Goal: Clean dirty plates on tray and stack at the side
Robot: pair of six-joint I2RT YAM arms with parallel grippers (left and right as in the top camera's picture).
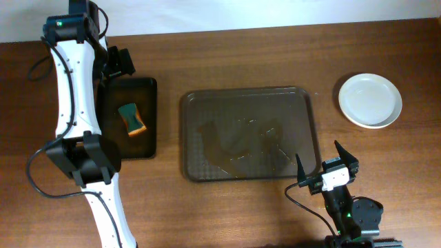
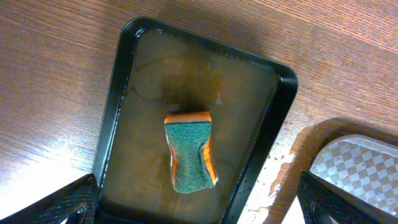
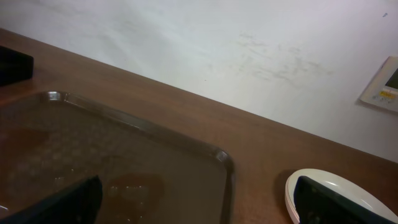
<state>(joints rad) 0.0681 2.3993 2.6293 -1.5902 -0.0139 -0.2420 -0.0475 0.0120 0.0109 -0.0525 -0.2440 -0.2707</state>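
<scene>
The dark brown tray (image 1: 308, 110) lies mid-table with no plates on it, only wet patches; its corner shows in the right wrist view (image 3: 221, 158) and in the left wrist view (image 2: 357, 165). The white plates (image 1: 370, 100) sit stacked on the table at the right, also low in the right wrist view (image 3: 311, 186). My left gripper (image 2: 199, 211) is open and empty, hovering over the black tray (image 2: 118, 93) with the green-and-orange sponge (image 2: 189, 155). My right gripper (image 1: 327, 164) is open and empty near the brown tray's near right corner.
The black tray (image 1: 146, 131) with the sponge (image 1: 131, 117) sits left of the brown tray, with liquid in it. A white wall runs behind the table. The left arm (image 1: 76, 103) stands along the black tray's left side.
</scene>
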